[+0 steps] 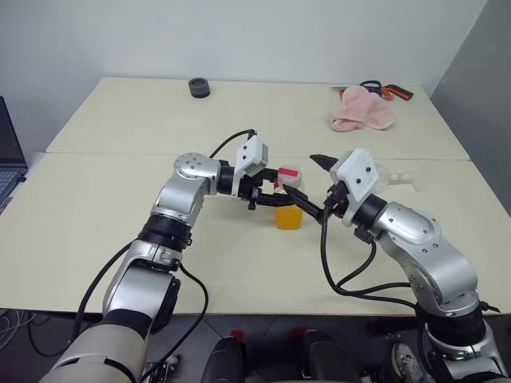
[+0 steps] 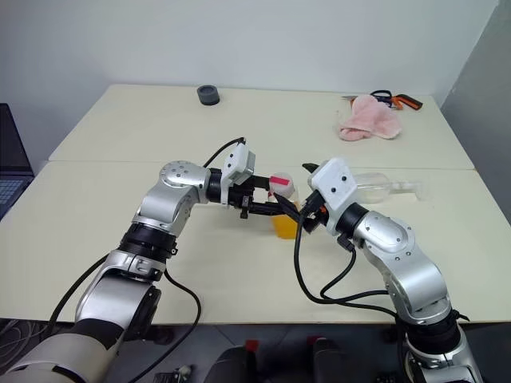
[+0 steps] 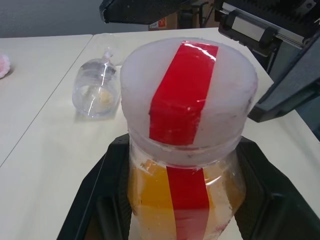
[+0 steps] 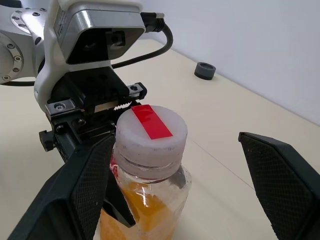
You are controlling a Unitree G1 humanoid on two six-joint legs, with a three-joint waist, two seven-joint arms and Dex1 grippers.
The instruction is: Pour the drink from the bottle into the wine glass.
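- I have the left arm bent in from the left, forearm across the table, wrist turned so the left gripper (image 1: 267, 195) points toward the right arm, slightly nose-down.
- Left gripper is clamped on the bottle (image 1: 288, 199): black fingers (image 3: 102, 200) sit on both sides of the body just below the white cap (image 3: 187, 90).
- Bottle stands upright near the middle of the front table (image 1: 96, 239); base looks to be on the surface, but I can't confirm contact from here.
- Cap is on, red strip (image 3: 182, 100) runs over the top and down the side facing the left wrist camera.
- The drink (image 1: 288, 216) fills the lower body of the bottle, orange-yellow, level below the shoulder.
- Right arm comes in from the right, elbow low, forearm raised, right gripper (image 4: 192, 175) roughly level and aimed forward-left at the cap.
- Right gripper is spread wide, gripping nothing: one finger (image 4: 82, 185) sits just beside the bottle's body, the other (image 4: 282, 175) stands well apart from the cap.
- The wine glass (image 2: 383, 186) lies on its side on the table behind the right wrist, bowl toward the bottle, apart from both grippers.
- Far table: pink cloth (image 1: 361, 110) at the right corner, small dark round object (image 1: 199, 87) near the back edge.
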